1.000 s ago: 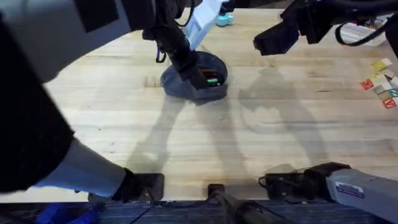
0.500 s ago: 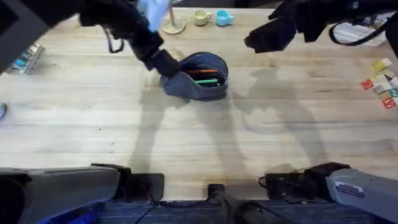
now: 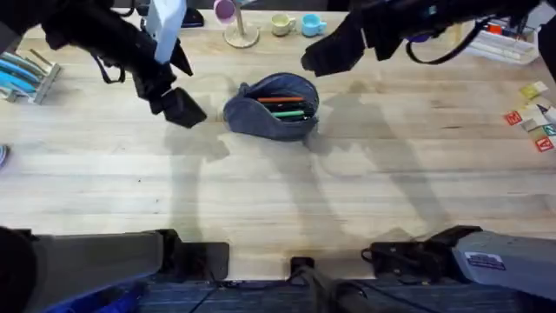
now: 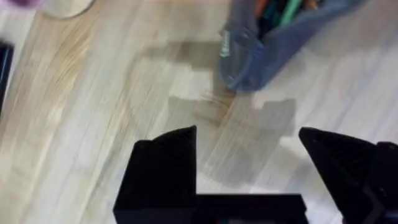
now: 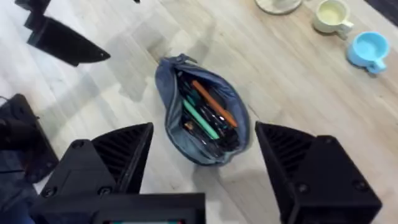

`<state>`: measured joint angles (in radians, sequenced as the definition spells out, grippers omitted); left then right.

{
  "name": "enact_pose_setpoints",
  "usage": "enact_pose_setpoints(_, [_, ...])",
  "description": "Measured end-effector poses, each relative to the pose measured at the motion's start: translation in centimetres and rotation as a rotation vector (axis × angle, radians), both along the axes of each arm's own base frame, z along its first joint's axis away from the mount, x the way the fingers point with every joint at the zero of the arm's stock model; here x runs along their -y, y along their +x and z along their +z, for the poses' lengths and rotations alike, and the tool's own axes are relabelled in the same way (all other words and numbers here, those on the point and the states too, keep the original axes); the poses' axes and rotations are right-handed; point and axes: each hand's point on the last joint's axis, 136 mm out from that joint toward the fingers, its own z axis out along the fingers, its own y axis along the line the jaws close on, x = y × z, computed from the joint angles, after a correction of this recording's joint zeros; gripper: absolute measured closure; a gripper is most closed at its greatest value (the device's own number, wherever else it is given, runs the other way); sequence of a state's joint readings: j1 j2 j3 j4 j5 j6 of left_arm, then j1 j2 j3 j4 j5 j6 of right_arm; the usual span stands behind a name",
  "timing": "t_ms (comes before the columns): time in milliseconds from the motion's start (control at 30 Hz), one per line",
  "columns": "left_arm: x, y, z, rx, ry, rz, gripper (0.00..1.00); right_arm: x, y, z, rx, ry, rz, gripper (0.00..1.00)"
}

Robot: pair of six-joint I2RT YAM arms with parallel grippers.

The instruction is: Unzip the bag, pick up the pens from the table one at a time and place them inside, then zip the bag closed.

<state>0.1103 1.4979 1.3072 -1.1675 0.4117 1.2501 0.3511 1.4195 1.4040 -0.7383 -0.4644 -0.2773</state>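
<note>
We see the left gripper [image 3: 182, 106] hanging above the table [image 3: 278, 200] just left of the bag [image 3: 271, 106], arm reaching in from the upper left, fingers spread wide with nothing between them; the left wrist view confirms the gap, bare wood under it and the bag's end off beyond. The right gripper [image 5: 205, 162] hovers beyond the bag and to its right, arm coming across from the upper right, fingers also spread apart and empty, the bag sitting open right between them in its wrist view. The bag lies mid-table toward the far side, zip open, mouth gaping. Inside we see the orange pen [image 5: 214, 104] and a green stick [image 5: 200, 120] beside it, plus darker items we can't make out. Behind the bag stand a wooden stand [image 3: 241, 35], a cream cup [image 3: 281, 24] and a blue cup [image 3: 313, 25]. Blue-and-white sticks [image 3: 24, 75] lie far left, colored tags [image 3: 537, 117] far right. A label on the right arm base [image 3: 486, 261] is too small to read.
</note>
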Motion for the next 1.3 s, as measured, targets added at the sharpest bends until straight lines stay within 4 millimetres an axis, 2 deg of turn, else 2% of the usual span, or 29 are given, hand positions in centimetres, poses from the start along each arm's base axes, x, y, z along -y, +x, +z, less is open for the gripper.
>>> enact_pose_setpoints(200, [-0.4, 0.8, -0.5, 0.075, 0.019, -0.086, 0.007, -0.2, 0.4, -1.6, -0.063, -0.008, -0.014, 0.005])
enact_pose_setpoints(433, [-0.2, 0.1, -0.6, 0.058, 0.013, -0.114, 0.008, -0.3, 0.6, -2.0, -0.077, -0.007, -0.022, 0.005])
enact_pose_setpoints(567, [0.0, 0.2, 0.0, 0.087, -0.058, -0.127, 0.008, -0.4, 0.7, -1.9, -0.08, 0.0, -0.03, 0.005])
enact_pose_setpoints(767, [-1.7, -0.3, 0.9, 0.122, -0.197, -0.114, 0.008, -0.7, 0.9, -1.6, -0.084, 0.024, -0.041, 0.005])
enact_pose_setpoints(867, [-2.5, 0.0, -0.7, 0.09, -0.303, -0.102, 0.007, -2.4, 1.9, 0.1, -0.021, 0.091, -0.041, 0.005])
enact_pose_setpoints(1033, [-2.2, 0.7, -2.7, 0.046, -0.4, -0.109, 0.007, -4.4, 2.3, 1.9, 0.017, 0.166, -0.039, 0.005])
enact_pose_setpoints(1300, [-1.0, 1.6, -4.0, 0.046, -0.548, -0.129, 0.007, -6.5, 0.9, 2.2, -0.009, 0.192, -0.007, 0.005])
